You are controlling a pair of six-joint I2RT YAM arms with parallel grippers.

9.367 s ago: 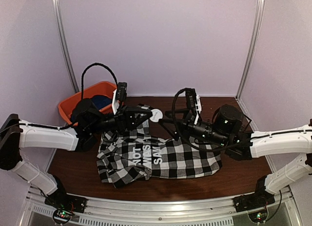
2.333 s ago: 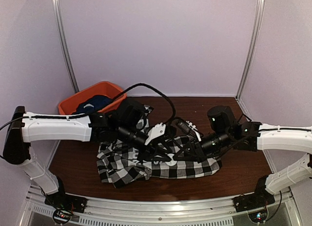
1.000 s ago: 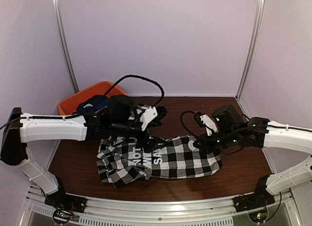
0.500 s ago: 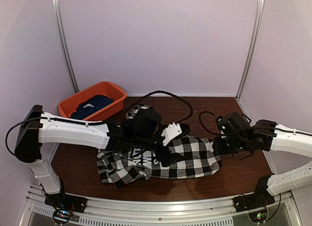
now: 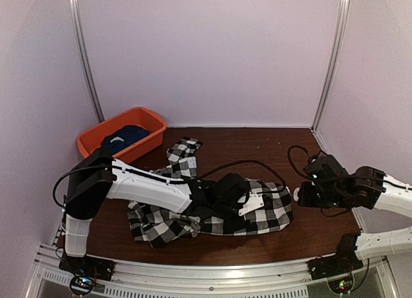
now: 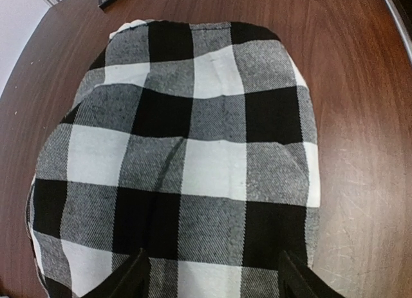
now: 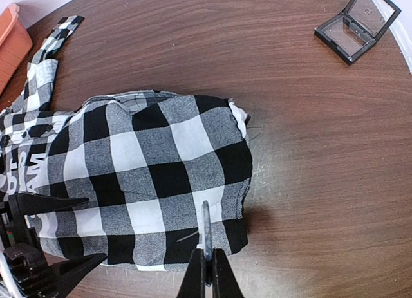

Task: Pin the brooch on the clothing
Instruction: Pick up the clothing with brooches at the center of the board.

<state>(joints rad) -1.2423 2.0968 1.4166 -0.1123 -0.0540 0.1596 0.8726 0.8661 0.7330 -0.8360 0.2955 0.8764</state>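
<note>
Left pincer (image 6: 215,280) parted, nothing between its fingertips (image 6: 136,275), low over the right half of the checked shirt (image 6: 206,150); whether touching the cloth, cannot tell; right pincer (image 7: 206,262) pinched tight on a thin pale sliver seen edge-on, most likely the brooch (image 7: 205,224), held just off the shirt's right hem over the bare wooden table (image 7: 335,182); not in contact with the fabric. Shirt itself spread on the table between the two arms, lettered panel toward the left and largely hidden under the left arm in the top view; one sleeve trailing toward the far side, near the orange bin (image 5: 90,150) with the navy garment (image 5: 125,134) inside it. Small open black case (image 7: 356,26) well apart on the far right. By this reading, brooch fetched and in hand but not yet fastened; none visible anywhere on the cloth. Remaining: gather or steady a fold under the left fingers, bring the pin across to it, push through and close; judged no further than halfway.
</note>
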